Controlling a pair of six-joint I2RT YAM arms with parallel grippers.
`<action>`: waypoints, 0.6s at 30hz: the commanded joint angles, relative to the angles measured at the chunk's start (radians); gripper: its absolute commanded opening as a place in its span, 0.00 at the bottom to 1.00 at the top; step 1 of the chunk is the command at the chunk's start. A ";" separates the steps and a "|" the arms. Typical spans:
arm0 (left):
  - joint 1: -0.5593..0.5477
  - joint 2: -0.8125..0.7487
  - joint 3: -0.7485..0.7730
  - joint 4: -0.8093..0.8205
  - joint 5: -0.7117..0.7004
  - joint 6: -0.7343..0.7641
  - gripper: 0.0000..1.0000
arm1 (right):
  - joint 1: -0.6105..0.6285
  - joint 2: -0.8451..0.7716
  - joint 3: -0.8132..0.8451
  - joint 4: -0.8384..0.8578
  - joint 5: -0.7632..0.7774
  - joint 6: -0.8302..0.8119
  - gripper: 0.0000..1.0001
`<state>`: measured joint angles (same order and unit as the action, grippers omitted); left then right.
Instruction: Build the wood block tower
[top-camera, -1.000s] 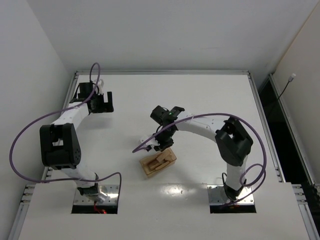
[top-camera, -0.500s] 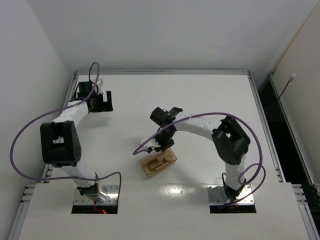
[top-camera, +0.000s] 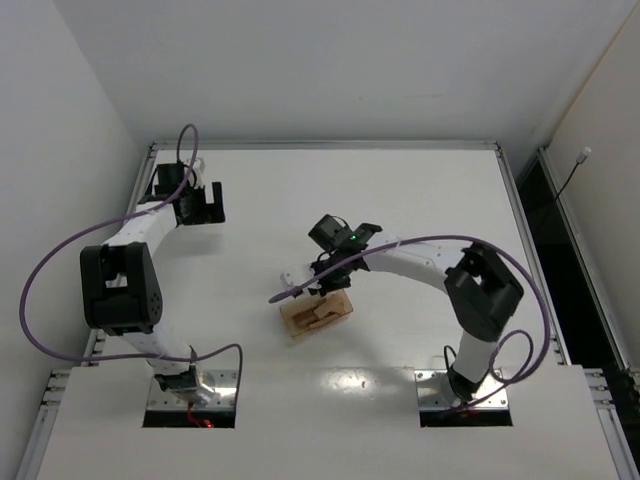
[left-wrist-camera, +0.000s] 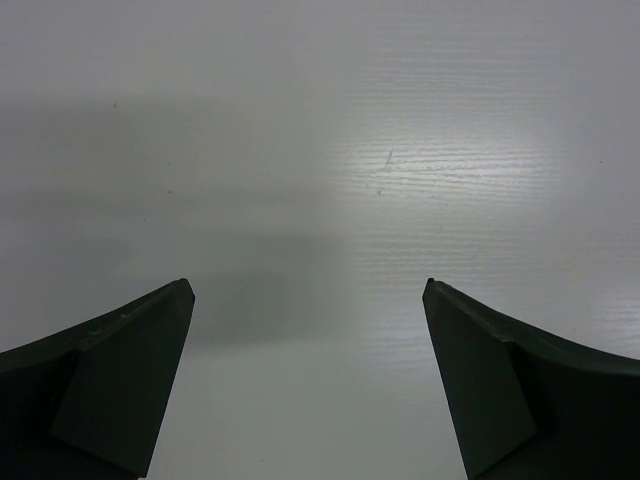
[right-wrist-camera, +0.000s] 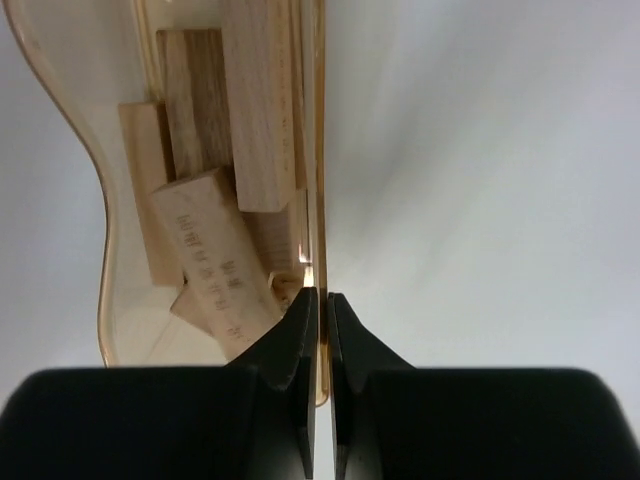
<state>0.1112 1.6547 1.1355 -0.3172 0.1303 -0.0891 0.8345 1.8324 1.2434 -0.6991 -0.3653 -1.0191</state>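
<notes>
Several light-tan wood blocks (right-wrist-camera: 215, 250) lie jumbled in a shallow pale tray (top-camera: 292, 322) near the table's middle, some flat and some leaning across each other. No upright wood block tower shows in any view. My right gripper (right-wrist-camera: 322, 293) is shut on the tray's thin side wall (right-wrist-camera: 320, 150), one finger inside beside the blocks and one outside. From above, the right gripper (top-camera: 326, 288) sits at the tray's far edge. My left gripper (left-wrist-camera: 310, 290) is open over bare table at the far left (top-camera: 210, 205), with nothing between its fingers.
Purple cables loop from both arms; the right arm's cable (top-camera: 285, 292) runs just left of the tray. A raised rail (top-camera: 325, 146) borders the white table at the back and sides. The arm bases (top-camera: 190, 385) stand at the near edge.
My right gripper has closed fully onto the tray wall. Its wrist has shifted a little to the right, and the tray has turned slightly. The left arm has not moved.
</notes>
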 joint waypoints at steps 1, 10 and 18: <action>0.008 -0.061 -0.005 0.029 -0.049 -0.029 0.99 | -0.021 -0.151 -0.108 0.376 0.222 0.244 0.00; 0.008 -0.098 0.018 -0.006 -0.219 -0.113 0.99 | -0.061 -0.136 -0.111 0.739 0.771 0.436 0.00; 0.008 -0.072 0.067 -0.079 -0.241 -0.086 0.99 | -0.045 -0.039 -0.188 1.199 1.132 0.329 0.00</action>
<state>0.1112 1.5864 1.1690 -0.3748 -0.0853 -0.1806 0.7647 1.7752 1.0630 0.1589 0.5537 -0.6430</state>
